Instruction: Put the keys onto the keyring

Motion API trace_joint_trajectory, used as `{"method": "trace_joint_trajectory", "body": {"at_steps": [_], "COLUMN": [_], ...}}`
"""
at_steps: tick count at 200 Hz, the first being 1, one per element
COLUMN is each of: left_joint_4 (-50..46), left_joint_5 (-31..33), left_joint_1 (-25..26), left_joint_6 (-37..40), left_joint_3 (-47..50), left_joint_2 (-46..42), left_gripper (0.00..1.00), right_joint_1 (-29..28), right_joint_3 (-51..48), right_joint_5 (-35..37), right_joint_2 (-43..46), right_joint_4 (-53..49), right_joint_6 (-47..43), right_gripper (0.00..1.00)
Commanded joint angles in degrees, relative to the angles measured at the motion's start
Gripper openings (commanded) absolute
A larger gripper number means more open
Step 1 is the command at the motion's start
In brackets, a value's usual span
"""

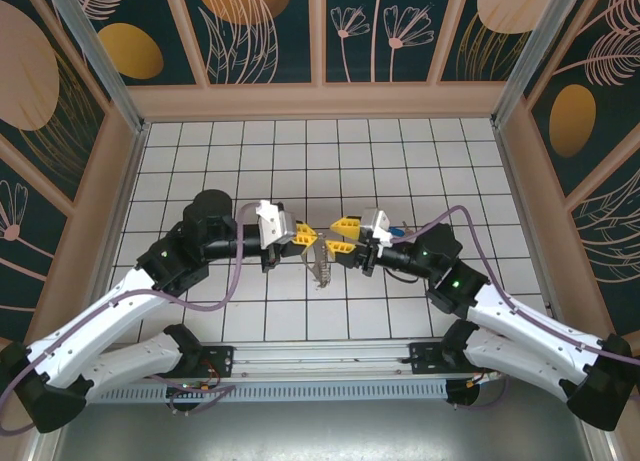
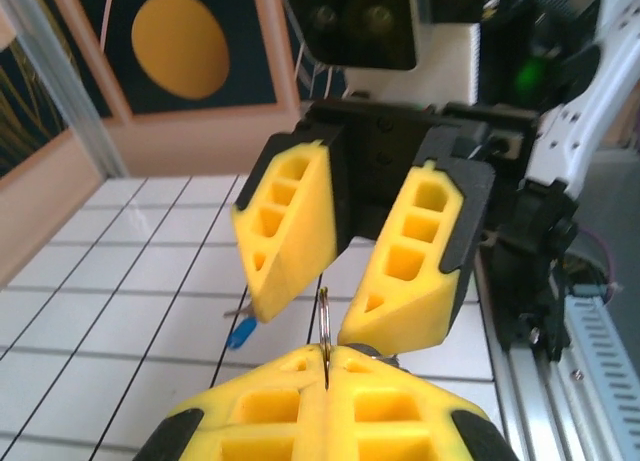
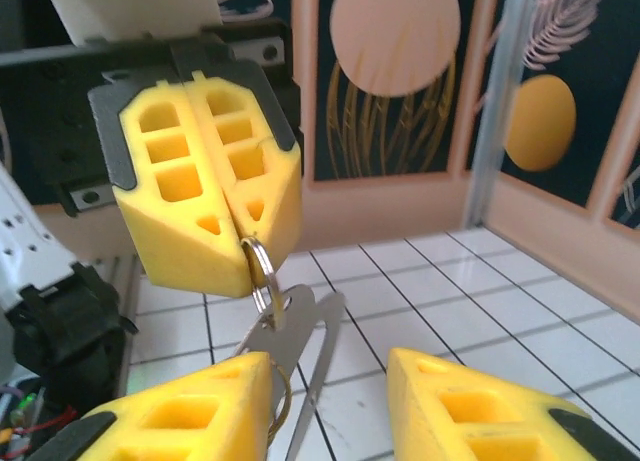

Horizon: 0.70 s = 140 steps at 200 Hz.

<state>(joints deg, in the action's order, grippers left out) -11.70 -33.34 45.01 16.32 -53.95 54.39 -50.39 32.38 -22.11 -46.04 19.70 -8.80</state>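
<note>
Keyring [image 1: 321, 266] hangs over tiled table [image 1: 400, 151] between left pincer [image 1: 303, 238] and right pincer [image 1: 342, 236].

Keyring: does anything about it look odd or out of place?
Somewhat: the keyring dangles in mid-air, pinched only by its thin ring in the shut left pincer. The blue key lies on the table well below the open right pincer, not gripped.

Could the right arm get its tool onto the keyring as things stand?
Probably yes: the left tool, shut, holds the keyring off the table, and the right tool faces it with jaws apart, nothing between them.
</note>
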Motion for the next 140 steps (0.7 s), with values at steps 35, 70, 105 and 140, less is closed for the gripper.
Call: {"method": "trace_joint_trajectory", "body": {"at_steps": [35,70,105,140], "left_joint_4": [-13.6,-17.9,-19.1,-22.3], "left_joint_5": [5.0,4.8,3.7,3.5], "left_joint_1": [0.2,0.2,0.2,0.3], "left_joint_6": [5.5,6.1,6.1,7.7], "left_joint_3": [-6.5,-8.1,-8.3,-10.1], "left_joint_2": [5.0,7.1,7.1,8.9], "left_gripper": [0.00,0.00,0.00,0.00], "right_joint_1": [-4.4,-5.8,-6.1,-6.1], "right_joint_3": [3.7,3.8,4.1,4.9], "right_joint_5": [8.6,9.5,8.2,6.7], "right_joint_2": [0.7,0.3,-1.1,-2.8], "right_joint_4": [-10.8,-10.9,-10.7,-10.6], "right_joint_6": [-5.8,-6.6,-6.8,-7.1], "right_gripper": [0.29,0.26,0.25,0.24]}}
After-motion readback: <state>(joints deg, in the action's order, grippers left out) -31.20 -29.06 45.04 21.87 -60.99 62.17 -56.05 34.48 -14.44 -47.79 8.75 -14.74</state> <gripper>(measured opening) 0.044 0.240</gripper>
